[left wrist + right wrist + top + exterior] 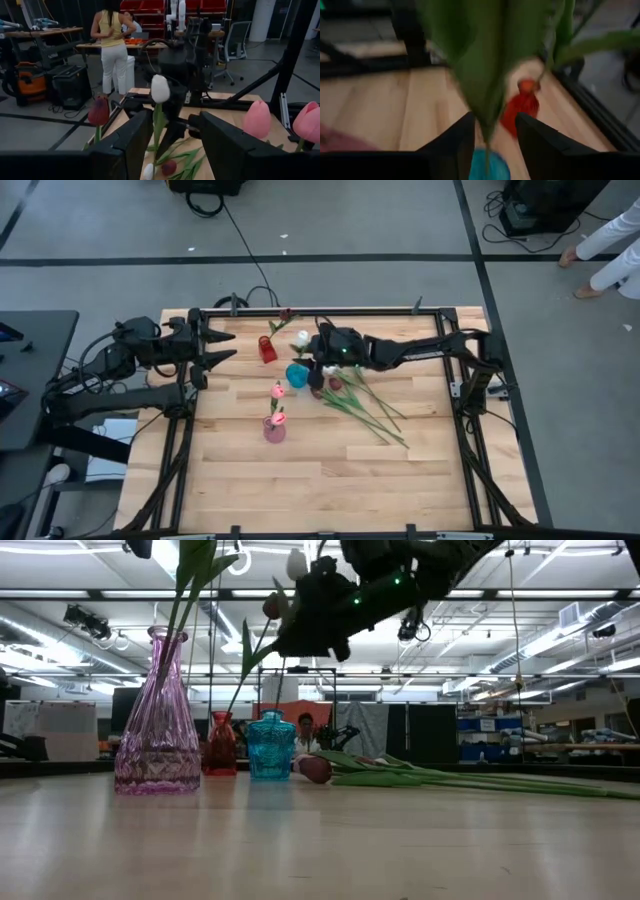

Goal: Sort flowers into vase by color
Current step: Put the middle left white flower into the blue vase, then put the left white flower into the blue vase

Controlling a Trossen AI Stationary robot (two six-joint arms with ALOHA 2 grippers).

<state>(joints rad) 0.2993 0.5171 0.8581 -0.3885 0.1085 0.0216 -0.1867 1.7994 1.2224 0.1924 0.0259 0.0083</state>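
Lower half of table (330, 480) bare wood: free passage across frame bottom. Centre crowded: red vase (267, 349), blue vase (297, 374), pink vase (274, 428) in loose cluster. Right gripper (312, 346) hangs open over blue vase, white tulip's stem in its mouth. Loose tulips (365, 408) sprawl right of centre. Left gripper (222, 347) at upper-left edge.

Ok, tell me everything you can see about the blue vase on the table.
The blue vase is a small, squat bottle of clear turquoise glass with ribbed sides and a narrow neck. It stands upright on the wooden table, between the red vase and the loose tulips. A white tulip's stem stands in it. The right gripper hangs above it, its fingers open around the white tulip's stem.
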